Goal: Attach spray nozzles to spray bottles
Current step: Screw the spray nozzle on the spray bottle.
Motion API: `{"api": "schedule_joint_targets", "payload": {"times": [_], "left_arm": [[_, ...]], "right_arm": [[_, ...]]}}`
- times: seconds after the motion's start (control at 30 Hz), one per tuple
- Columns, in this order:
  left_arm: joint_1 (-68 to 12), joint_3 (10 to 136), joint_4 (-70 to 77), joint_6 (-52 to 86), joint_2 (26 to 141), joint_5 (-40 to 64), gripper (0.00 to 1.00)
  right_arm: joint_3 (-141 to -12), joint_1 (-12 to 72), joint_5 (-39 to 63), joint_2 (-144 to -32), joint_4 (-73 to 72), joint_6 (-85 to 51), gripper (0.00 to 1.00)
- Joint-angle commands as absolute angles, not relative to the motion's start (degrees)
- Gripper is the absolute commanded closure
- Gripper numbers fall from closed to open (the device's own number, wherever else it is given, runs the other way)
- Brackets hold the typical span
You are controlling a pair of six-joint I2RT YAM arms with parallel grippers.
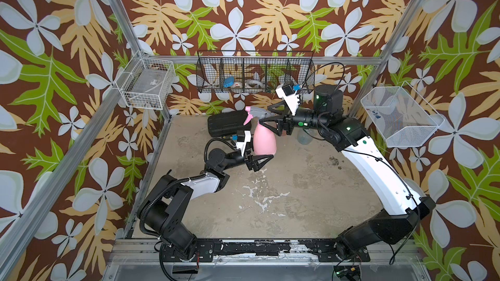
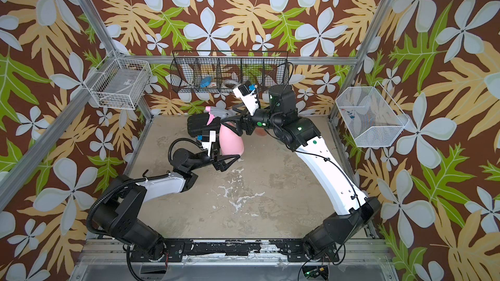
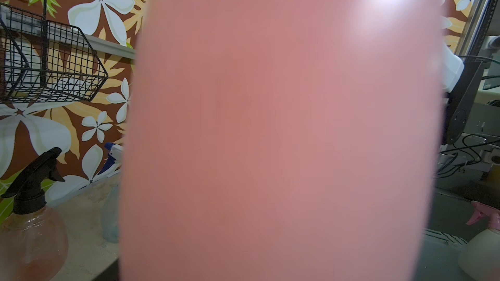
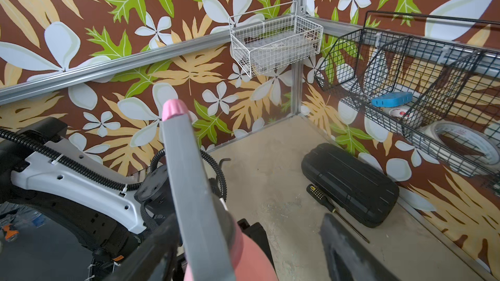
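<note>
The bottle (image 1: pixel 264 141) is opaque pink, its nozzle (image 4: pixel 194 185) grey with a pink tip, the ribbed case (image 4: pixel 349 182) black, the tabletop (image 1: pixel 284 185) mottled beige, and the walls (image 1: pixel 243 9) show white flowers with green and tan leaves on brown.

Both top views look steeply down from high above the 6 o'clock edge of the table (image 1: pixel 284 193), facing the back wall (image 1: pixel 243 9) at 12 o'clock, far enough off to take in the whole cell. They share nearly everything, shifted slightly sideways. The left wrist camera sits almost against the pink bottle (image 3: pixel 270 131), whose blurred side fills most of its picture. The right wrist camera looks closely along the grey-and-pink nozzle (image 4: pixel 194 185) toward the 11 o'clock corner, sharing the black wire basket (image 4: pixel 405 77) and black case (image 4: pixel 351 182) with both top views.
</note>
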State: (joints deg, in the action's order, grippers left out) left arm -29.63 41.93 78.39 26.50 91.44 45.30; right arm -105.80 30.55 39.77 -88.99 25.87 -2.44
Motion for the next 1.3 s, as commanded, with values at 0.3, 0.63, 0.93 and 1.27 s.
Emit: {"api": "schedule_joint_targets", "payload": {"times": [0.3,0.63,0.93,1.27], "left_arm": [[-29.82,43.75,78.66,26.57,92.20,46.31,0.54],[-29.80,44.50,76.81,26.00,91.93,46.49,0.54],[-29.79,44.82,76.35,26.10,91.96,46.47,0.55],[-29.50,45.96,74.58,25.31,89.95,45.44,0.55]], "right_arm": [[-109.34,32.87,43.95,-91.85,26.46,-3.98,0.36],[-109.45,33.18,43.32,-91.89,27.56,-3.10,0.64],[-108.29,33.26,42.81,-90.45,27.79,-2.47,0.87],[-104.48,34.07,35.72,-89.21,29.62,0.42,1.00]]}}
